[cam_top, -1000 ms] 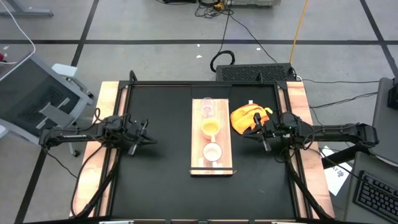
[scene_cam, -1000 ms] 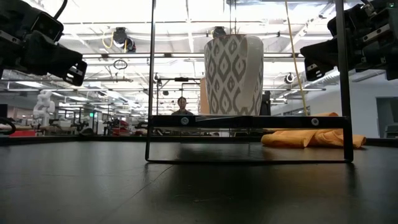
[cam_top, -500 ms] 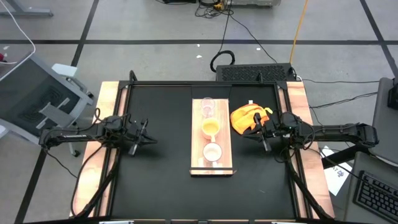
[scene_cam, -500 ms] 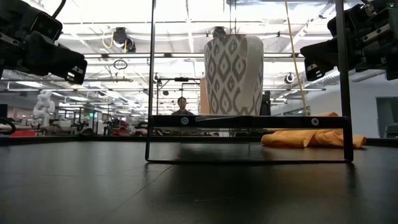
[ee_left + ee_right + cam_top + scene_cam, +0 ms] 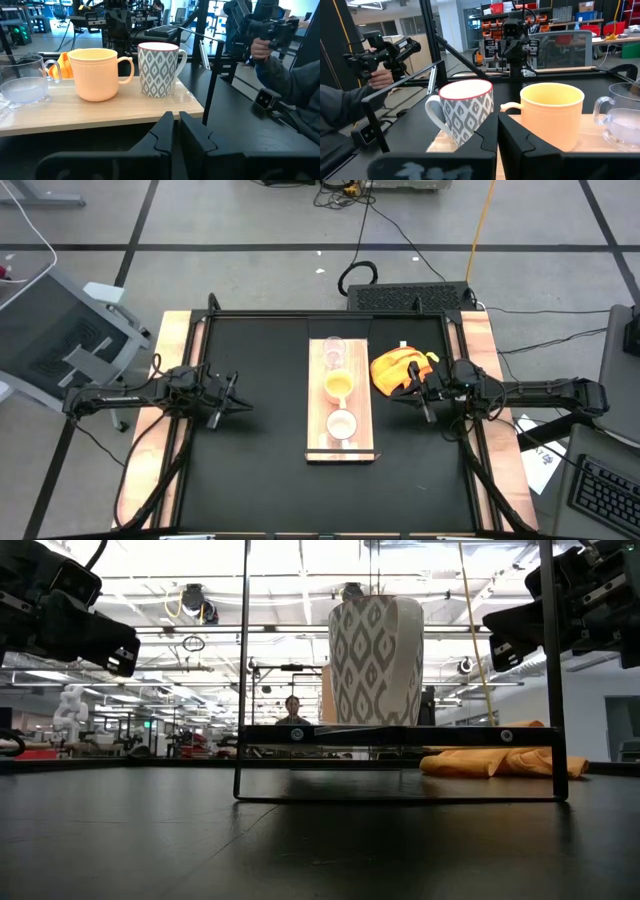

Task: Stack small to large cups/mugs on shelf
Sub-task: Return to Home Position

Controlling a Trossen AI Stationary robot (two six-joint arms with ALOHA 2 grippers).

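Note:
The shelf point(image 5: 316, 405), a long light wooden board, lies in the middle of the black table. Three cups stand on it in a row: a clear glass cup point(image 5: 333, 352) at the far end, an orange-yellow mug point(image 5: 338, 386) in the middle, and a white patterned mug point(image 5: 342, 423) at the near end. The left wrist view shows the same row, with the white mug point(image 5: 158, 69) and the orange-yellow mug point(image 5: 95, 73). My left gripper point(image 5: 235, 392) hovers shut left of the shelf. My right gripper point(image 5: 398, 393) hovers shut right of it. Both point level at the cups.
An orange-yellow cloth point(image 5: 400, 368) lies crumpled on the table between the shelf and my right gripper. Black frame posts point(image 5: 246, 660) stand around the table. A person's hand with a device point(image 5: 267, 42) shows beyond the near edge.

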